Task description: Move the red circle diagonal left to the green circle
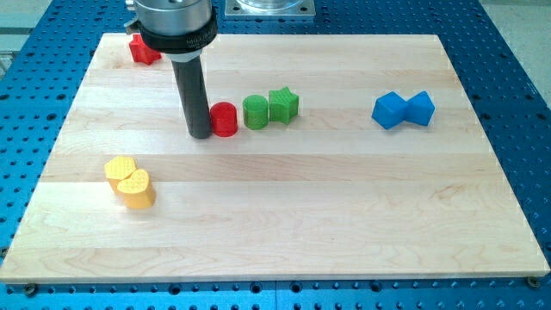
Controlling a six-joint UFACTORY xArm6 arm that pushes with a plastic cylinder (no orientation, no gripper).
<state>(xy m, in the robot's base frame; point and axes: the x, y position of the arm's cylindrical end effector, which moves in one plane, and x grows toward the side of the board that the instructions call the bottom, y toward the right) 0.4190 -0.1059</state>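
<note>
Our tip [201,135] touching red circle [225,119] on its left (no pincer, bare rod); green circle [256,112] just right.

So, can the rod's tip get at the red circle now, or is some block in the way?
Probably yes. My tip stands right at the red circle, on its side toward the view's left, with nothing between them. The green circle sits on the other side.
</note>
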